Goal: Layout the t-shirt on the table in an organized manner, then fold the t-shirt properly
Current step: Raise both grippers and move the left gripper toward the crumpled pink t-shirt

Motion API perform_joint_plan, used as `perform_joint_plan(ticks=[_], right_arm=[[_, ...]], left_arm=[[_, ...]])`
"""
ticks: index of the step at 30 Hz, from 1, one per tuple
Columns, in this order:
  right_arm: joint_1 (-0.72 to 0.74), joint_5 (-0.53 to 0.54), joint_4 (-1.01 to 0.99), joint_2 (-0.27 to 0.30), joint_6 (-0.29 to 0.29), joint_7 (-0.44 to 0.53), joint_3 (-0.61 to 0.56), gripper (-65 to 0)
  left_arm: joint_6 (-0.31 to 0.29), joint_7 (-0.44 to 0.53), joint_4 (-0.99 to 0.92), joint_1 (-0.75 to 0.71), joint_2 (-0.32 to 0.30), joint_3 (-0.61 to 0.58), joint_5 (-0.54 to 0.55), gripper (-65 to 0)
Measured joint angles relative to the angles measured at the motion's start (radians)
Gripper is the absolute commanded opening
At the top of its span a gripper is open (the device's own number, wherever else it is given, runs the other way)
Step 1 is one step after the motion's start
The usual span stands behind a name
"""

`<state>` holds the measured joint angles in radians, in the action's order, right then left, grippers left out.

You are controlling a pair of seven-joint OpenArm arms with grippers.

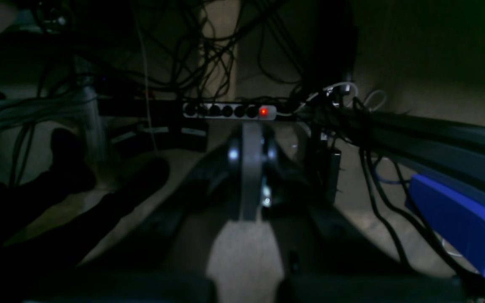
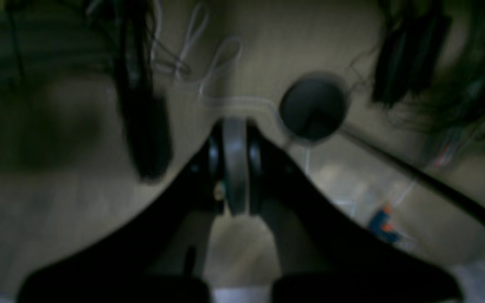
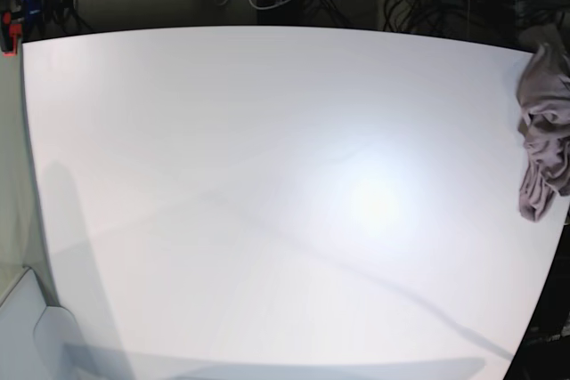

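The t-shirt [image 3: 545, 131] is a crumpled mauve-brown heap at the far right edge of the white table [image 3: 267, 184] in the base view, partly hanging past the rim. Neither arm reaches over the tabletop there. In the left wrist view my left gripper [image 1: 251, 134] is shut with nothing between its fingers, and it faces a dim floor full of cables. My right gripper [image 2: 235, 126] is likewise shut and holds nothing in the blurred right wrist view, again over bare floor. No t-shirt shows in either wrist view.
A power strip [image 1: 230, 111] with a red light lies among black cables beyond the left gripper, and a blue box [image 1: 457, 223] sits at the right. A dark round base [image 2: 314, 105] and a black cable lie past the right gripper.
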<state>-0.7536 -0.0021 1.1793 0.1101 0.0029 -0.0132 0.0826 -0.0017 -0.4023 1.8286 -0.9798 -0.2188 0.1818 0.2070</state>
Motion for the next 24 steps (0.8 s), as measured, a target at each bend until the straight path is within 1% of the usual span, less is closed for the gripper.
perform_joint_plan(ticks=[2, 4, 11, 12, 17, 19, 20, 23, 24], right_arm=[[-0.087, -0.001, 0.148, 0.005, -0.001, -0.012, 0.027, -65.0], [-0.140, 0.000, 0.265, 0.004, 0.000, -0.007, 0.045, -65.0], [-0.266, -0.001, 0.581, 0.004, 0.001, -0.007, 0.087, -65.0], [-0.276, 0.000, 0.627, 0.003, 0.000, -0.023, 0.087, -65.0], [-0.256, -0.002, 0.823, 0.005, 0.000, -0.007, 0.067, -65.0], [-0.224, -0.001, 0.835, 0.006, 0.000, -0.006, 0.033, -65.0], [-0.202, -0.002, 0.832, 0.005, 0.001, -0.025, 0.016, -65.0], [-0.159, -0.001, 0.831, 0.003, 0.000, -0.029, -0.007, -65.0], [-0.153, -0.002, 0.831, 0.006, 0.000, -0.043, -0.019, -65.0]], left_arm=[[0.000, 0.000, 0.017, -0.002, 0.001, -0.002, 0.000, -64.8], [0.000, -0.001, 0.042, -0.010, 0.001, -0.002, 0.000, -64.8], [0.000, 0.007, 0.149, -0.040, 0.002, 0.002, 0.000, -64.8], [0.000, 0.005, 0.156, -0.040, 0.003, 0.002, 0.000, -64.8], [0.000, 0.005, 0.173, -0.035, 0.002, 0.004, 0.000, -64.8], [0.000, 0.008, 0.179, -0.034, 0.003, 0.004, 0.000, -64.8], [0.000, 0.006, 0.180, -0.033, 0.003, 0.004, -0.001, -64.8], [0.000, 0.006, 0.180, -0.012, 0.003, 0.006, 0.000, -64.8], [-0.001, 0.006, 0.180, -0.008, 0.003, 0.016, 0.000, -64.8]])
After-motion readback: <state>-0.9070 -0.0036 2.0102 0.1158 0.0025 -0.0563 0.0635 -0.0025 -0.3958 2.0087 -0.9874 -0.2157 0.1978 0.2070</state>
